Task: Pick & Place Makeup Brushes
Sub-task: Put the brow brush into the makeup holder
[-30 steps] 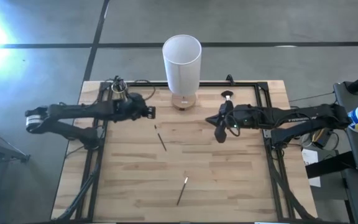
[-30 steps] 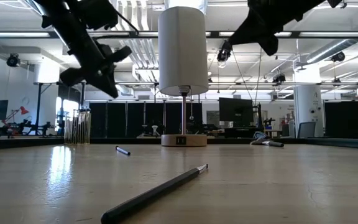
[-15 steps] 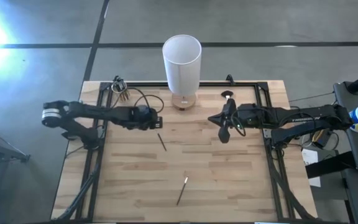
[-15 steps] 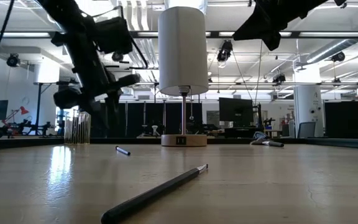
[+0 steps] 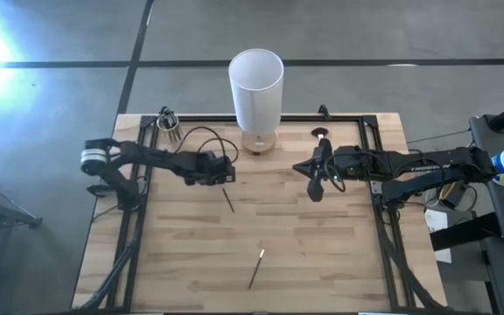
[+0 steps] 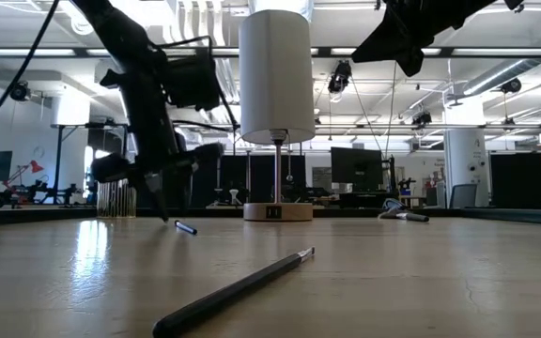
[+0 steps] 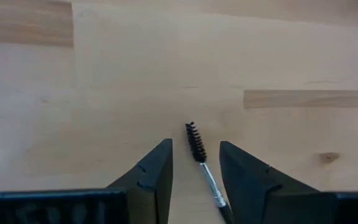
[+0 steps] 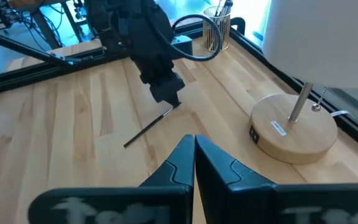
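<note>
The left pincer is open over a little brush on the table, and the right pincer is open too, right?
Not quite. The left pincer is open over the brush, but the right pincer is shut, its fingers pressed together in the right wrist view.

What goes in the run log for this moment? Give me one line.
left tool: open, astride spoolie brush on table | right tool: shut, empty, raised, waiting | second brush: loose near front edge | cup: holds brushes
</note>
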### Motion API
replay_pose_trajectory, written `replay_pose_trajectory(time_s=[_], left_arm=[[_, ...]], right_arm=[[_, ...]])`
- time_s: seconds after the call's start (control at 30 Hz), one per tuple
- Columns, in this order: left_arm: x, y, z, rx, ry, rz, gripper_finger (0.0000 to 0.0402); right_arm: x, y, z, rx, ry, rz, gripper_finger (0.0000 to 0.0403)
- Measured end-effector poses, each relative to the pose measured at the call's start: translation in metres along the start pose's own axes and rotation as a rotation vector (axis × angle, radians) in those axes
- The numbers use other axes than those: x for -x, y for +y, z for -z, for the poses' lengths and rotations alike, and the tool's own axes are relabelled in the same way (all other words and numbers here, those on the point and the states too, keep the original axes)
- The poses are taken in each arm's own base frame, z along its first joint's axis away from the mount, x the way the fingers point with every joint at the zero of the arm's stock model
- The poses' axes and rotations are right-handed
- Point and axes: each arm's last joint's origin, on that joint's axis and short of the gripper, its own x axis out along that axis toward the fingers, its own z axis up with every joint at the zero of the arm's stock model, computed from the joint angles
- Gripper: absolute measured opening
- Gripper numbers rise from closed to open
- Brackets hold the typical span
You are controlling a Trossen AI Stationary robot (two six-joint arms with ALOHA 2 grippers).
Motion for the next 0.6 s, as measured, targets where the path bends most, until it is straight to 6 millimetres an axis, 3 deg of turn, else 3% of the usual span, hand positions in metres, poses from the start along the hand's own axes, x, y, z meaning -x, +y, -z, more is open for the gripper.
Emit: replay_pose_trajectory(time_s=[0.17, 0.37, 0.5, 0.6], left_arm=[[-0.008, 0.002, 0.002, -0.003, 0.015, -0.024, 0.0109], [-0.014, 0.003, 0.004, -0.017, -0.005, -0.053, 0.0053], [-0.013, 0.004, 0.003, -0.054, -0.009, -0.059, 0.001], [-0.006, 0.004, 0.001, -0.076, -0.026, -0.043, 0.0004]], right_arm=[[0.0, 0.0, 0.0, 0.0, 0.001, 0.0, 0.0008], [0.0, 0.0, 0.0, 0.007, 0.002, 0.001, 0.0008], [0.0, 0.0, 0.0, 0.008, 0.002, 0.001, 0.0008], [0.0, 0.0, 0.0, 0.008, 0.003, 0.001, 0.0008]])
